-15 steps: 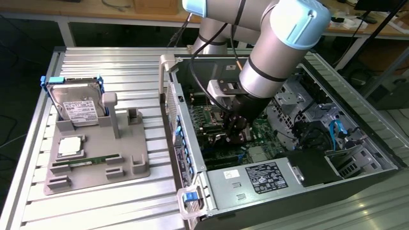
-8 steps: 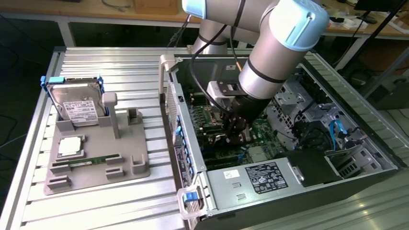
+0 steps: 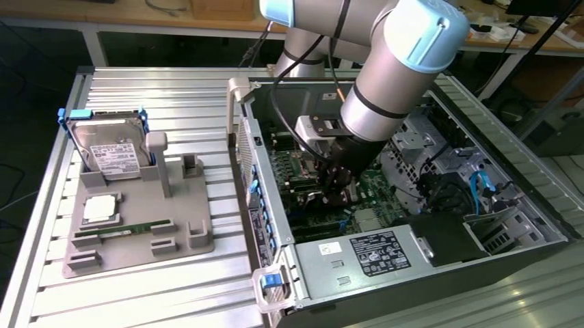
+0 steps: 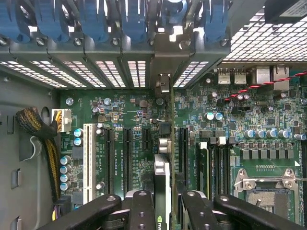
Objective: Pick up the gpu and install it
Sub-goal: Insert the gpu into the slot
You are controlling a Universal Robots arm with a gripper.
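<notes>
Here, going from the exterior view's left, I see the grey holder (image 3: pixel 137 232) on the slatted worktop (image 3: pixel 137 301), with the hard drive (image 3: pixel 109 154) standing at its far end and the green memory stick (image 3: pixel 123 231) lying nearer its front. To the right stands the open computer case (image 3: pixel 273 205), and my gripper (image 3: pixel 338 195) is down inside it over the green board (image 4: pixel 120 110). In the wrist view its fingers (image 4: pixel 141 211) are clamped narrowly on the gpu (image 4: pixel 162 179), held edge-on above the row of black slots (image 4: pixel 128 158), its metal end reaching toward the case's rear wall.
</notes>
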